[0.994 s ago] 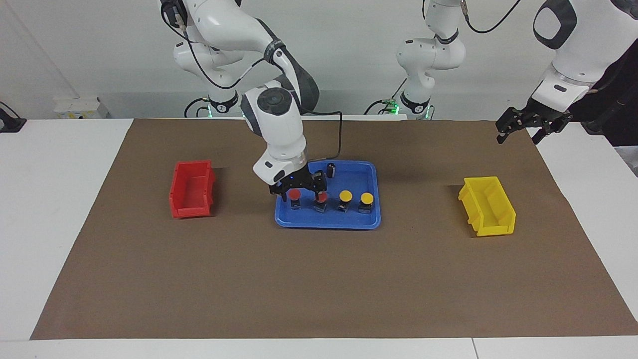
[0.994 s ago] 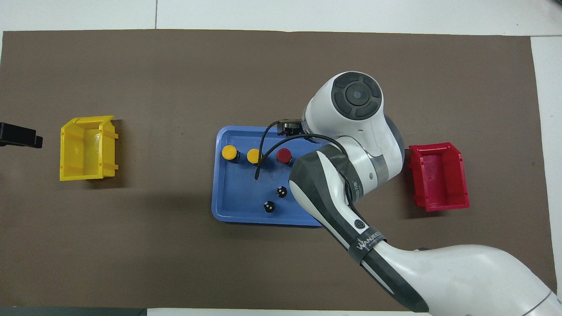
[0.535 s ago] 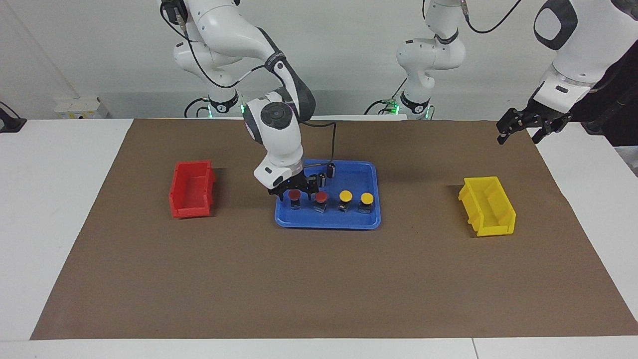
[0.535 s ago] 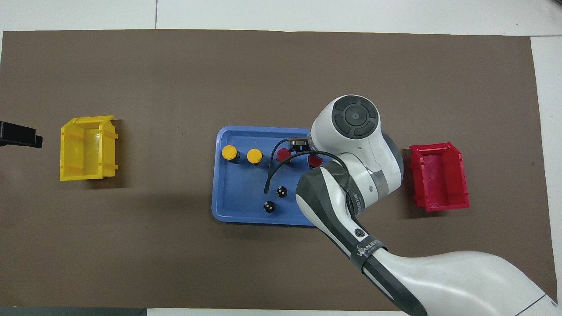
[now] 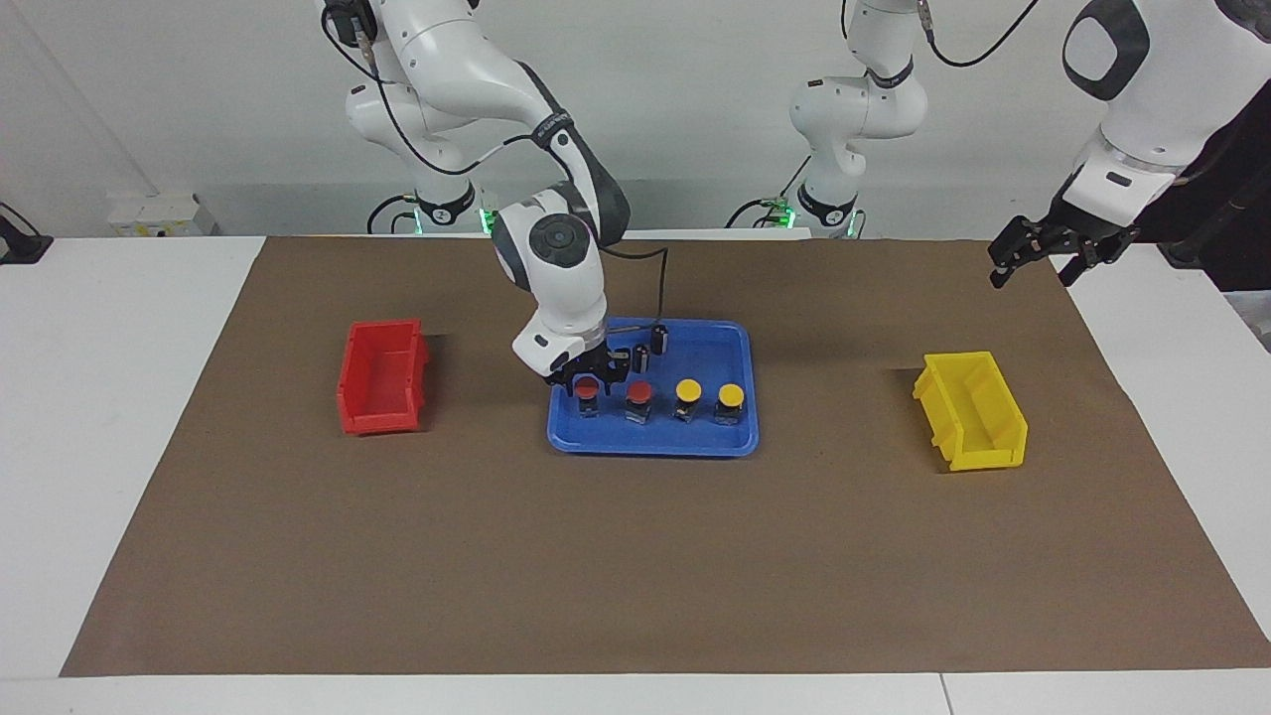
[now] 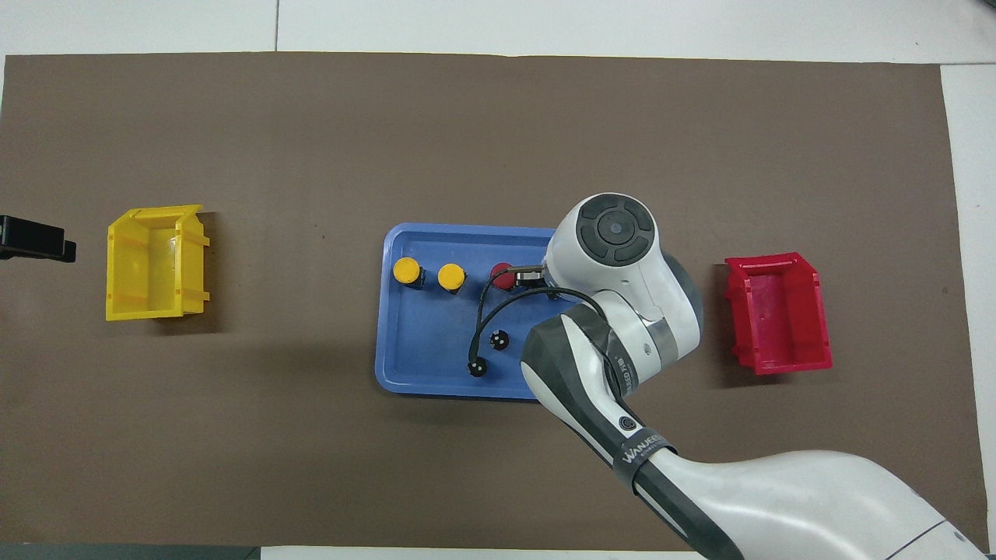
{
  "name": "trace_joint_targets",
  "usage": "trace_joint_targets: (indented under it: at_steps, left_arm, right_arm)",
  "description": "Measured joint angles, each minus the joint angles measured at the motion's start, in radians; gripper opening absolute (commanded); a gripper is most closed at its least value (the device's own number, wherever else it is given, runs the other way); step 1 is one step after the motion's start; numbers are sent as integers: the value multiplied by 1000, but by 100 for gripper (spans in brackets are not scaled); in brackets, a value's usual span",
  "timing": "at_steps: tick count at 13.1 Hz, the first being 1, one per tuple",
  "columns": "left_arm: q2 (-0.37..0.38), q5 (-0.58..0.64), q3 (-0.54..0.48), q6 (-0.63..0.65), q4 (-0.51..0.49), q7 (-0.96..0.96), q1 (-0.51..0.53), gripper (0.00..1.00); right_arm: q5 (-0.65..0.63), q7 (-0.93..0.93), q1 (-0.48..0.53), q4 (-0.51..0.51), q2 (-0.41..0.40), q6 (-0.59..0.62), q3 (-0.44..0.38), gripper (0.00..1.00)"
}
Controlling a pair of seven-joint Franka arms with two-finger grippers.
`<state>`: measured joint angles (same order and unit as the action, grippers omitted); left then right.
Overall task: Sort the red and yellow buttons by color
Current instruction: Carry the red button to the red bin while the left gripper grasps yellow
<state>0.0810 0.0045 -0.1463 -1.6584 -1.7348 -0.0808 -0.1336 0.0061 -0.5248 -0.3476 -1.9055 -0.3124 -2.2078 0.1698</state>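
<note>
On the brown mat [image 5: 635, 556], mid-table, a blue tray [image 5: 740, 437] holds four push-buttons in a row along its edge farther from the robots; from the right arm's end: red button [image 5: 588, 388], second red button [image 5: 639, 393], yellow button [image 5: 688, 390], second yellow button [image 5: 731, 396]; each upright on a dark blocky base; two dark capless cylinders [image 5: 659, 338] stand in the tray nearer to the robots.

Right gripper [image 5: 588, 381] down in the tray at the end red button, fingers either side of its cap and drawn in narrow; whether the pads press the cap cannot be told; button base on the tray floor; in the overhead view the arm's wrist covers this button, and only the second red cap [image 6: 502, 274] shows beside it.

Red bin [image 5: 382, 375] on the mat toward the right arm's end, well apart from the tray; yellow bin [image 5: 971, 409] toward the left arm's end, likewise apart; both open side up.

Left arm waits; left gripper [image 5: 1045, 260] up in the air over the middle of the mat's edge at its own end, fingers spread wide, nothing between them; only a dark tip of it [image 6: 35, 239] enters the overhead view.
</note>
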Motion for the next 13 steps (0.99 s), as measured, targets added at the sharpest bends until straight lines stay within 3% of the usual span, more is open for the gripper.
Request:
trace_joint_targets:
  at_steps: [3,5,7,10,13]
  left_arm:
    - [0,0,2,-13,-2,1,-1,99]
    - [-3,0,19,-80,-27,93,-31,84]
    - [-25,0,36,-202,-83,341,-171,75]
    - [-111,0,53,-364,-146,584,-373,71]
    - [-239,-6,54,-487,-153,664,-461,70]
  right_arm:
    - [-3,1,5,62,8,95,-6,23]
    - [-6,56,49,199,37,299,-12,23]
    - [-6,224,177,248,124,462,-14,23]
    - [-4,489,378,114,260,509,-18,24]
    - [-4,705,514,-99,332,354,-19,24]
